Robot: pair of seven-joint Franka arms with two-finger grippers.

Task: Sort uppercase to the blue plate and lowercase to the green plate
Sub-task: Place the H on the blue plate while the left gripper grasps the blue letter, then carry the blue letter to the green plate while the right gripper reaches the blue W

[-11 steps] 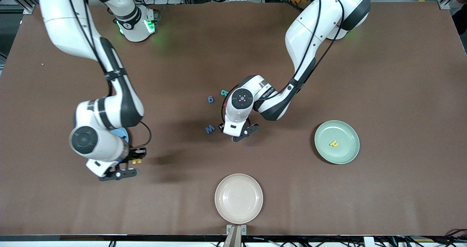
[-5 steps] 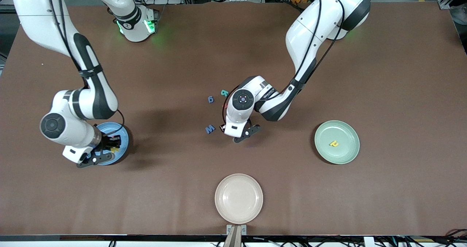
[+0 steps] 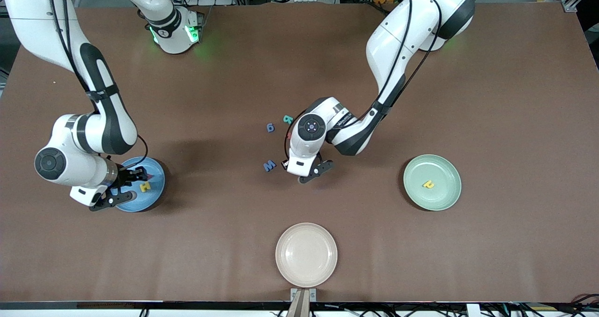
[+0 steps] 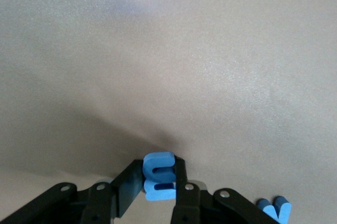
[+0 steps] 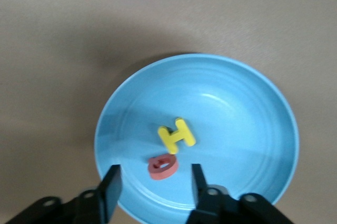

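Clock hours below are read on the front view, with twelve toward the robots' bases.

The right gripper (image 3: 127, 186) hung low over the blue plate (image 3: 157, 194), which sat at about nine o'clock on the table. Its fingers stood apart and held nothing. Two uppercase letters lay flat in that plate just below it. The yellow H (image 3: 145, 186) was near the plate's middle, and the red Q (image 5: 162, 166) was close by at roughly one o'clock of it, the two apart.

The left gripper (image 4: 159, 174) was down near the table's centre. In the left wrist view its fingers were clamped on the small blue m (image 4: 158, 192), which stood on edge between them. Whether that letter rested on the table or had just cleared it was hard to tell.

The blue capital M (image 3: 269, 165) lay on the table just beside this gripper, at about nine o'clock of it. The blue g (image 3: 270, 128) lay between ten and eleven o'clock, and the teal R (image 3: 288, 119) at about eleven.

The green plate (image 3: 444, 167) sat between three and four o'clock on the table. The small yellow h (image 3: 428, 184) lay near its middle. A beige plate (image 3: 306, 254) stood at six o'clock by the table's edge.
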